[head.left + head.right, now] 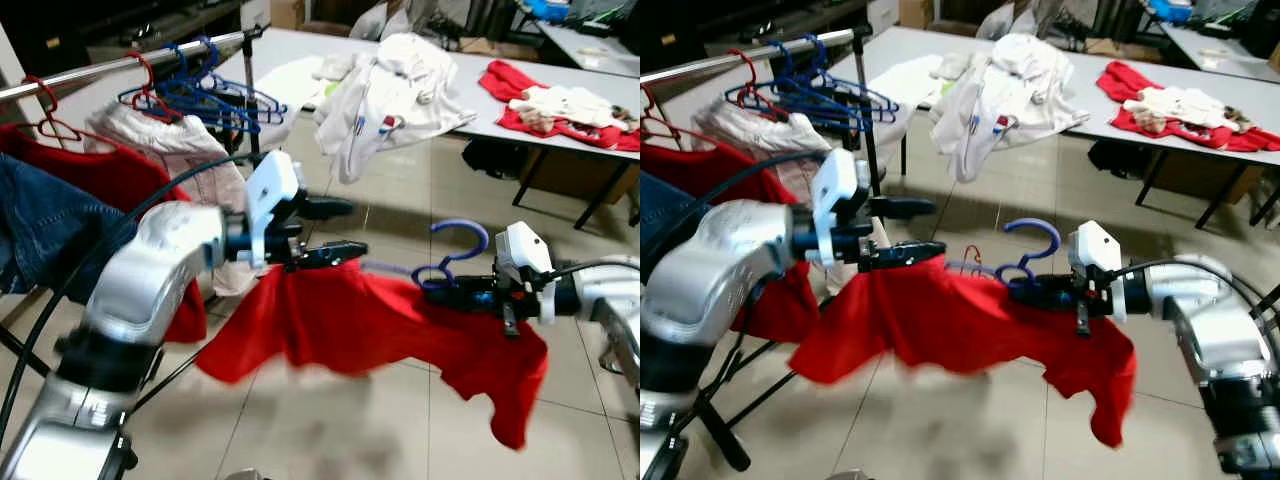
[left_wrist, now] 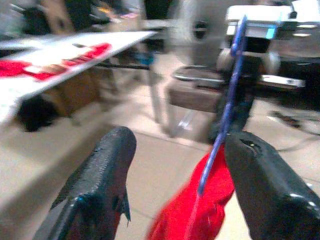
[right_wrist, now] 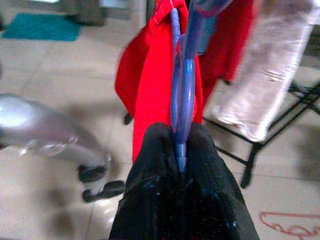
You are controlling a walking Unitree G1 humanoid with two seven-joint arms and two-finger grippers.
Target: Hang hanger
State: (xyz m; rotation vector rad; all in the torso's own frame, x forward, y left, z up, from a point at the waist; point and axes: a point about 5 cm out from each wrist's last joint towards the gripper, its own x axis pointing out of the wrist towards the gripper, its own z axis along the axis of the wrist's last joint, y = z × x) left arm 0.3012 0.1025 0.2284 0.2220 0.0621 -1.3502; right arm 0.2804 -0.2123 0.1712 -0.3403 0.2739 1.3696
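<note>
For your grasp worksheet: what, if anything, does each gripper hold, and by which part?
Right gripper pinches the blue hanger at its neck, below the hook. Left gripper is open, holding nothing.

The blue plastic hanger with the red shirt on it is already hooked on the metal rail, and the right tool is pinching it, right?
Not quite. The blue plastic hanger with the red shirt is not on the metal rail; it is held in the air away from it, as the right eye view shows. The right tool does pinch it.
</note>
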